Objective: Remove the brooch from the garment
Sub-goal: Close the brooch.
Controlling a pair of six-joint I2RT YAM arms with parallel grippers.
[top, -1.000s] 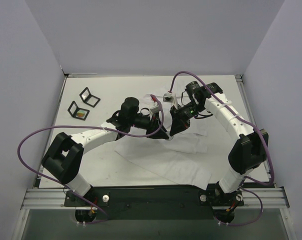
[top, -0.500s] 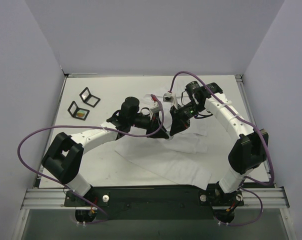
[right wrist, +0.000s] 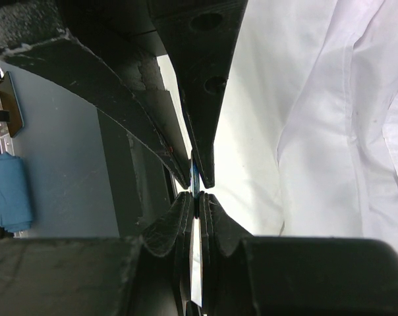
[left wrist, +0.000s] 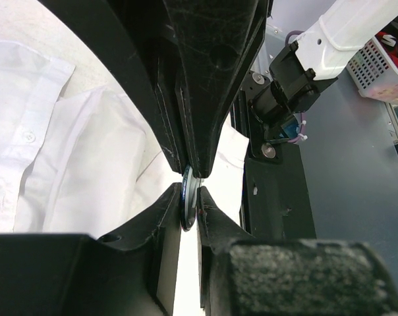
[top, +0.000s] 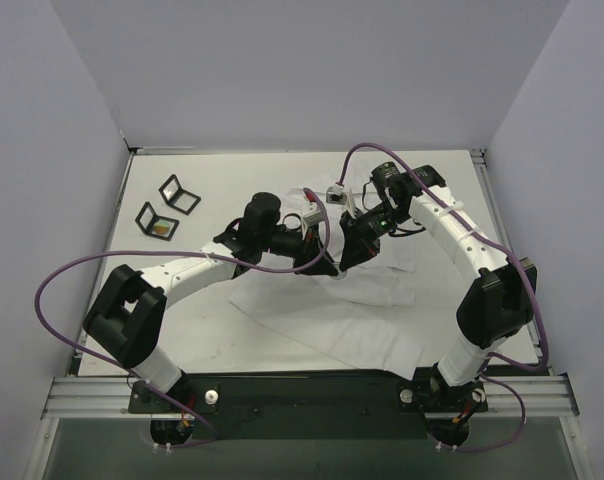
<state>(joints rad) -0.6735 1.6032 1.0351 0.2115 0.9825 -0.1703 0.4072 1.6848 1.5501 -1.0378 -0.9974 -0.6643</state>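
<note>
From above, left gripper (top: 329, 267) and right gripper (top: 344, 261) meet over the white shirt (top: 352, 320); left wrist view, jaws clamp the disc brooch (left wrist: 188, 201), shirt at 9 o'clock; right wrist view, jaws pressed together, shirt at 3 o'clock.

At centre, the left gripper (left wrist: 189, 192) pinches a thin round brooch (left wrist: 187, 209), seen edge-on, between its black fingers. The right gripper (left wrist: 196, 172), tips together, meets the brooch from 12 o'clock. The white shirt (left wrist: 87, 164) lies toward 9 o'clock.
</note>
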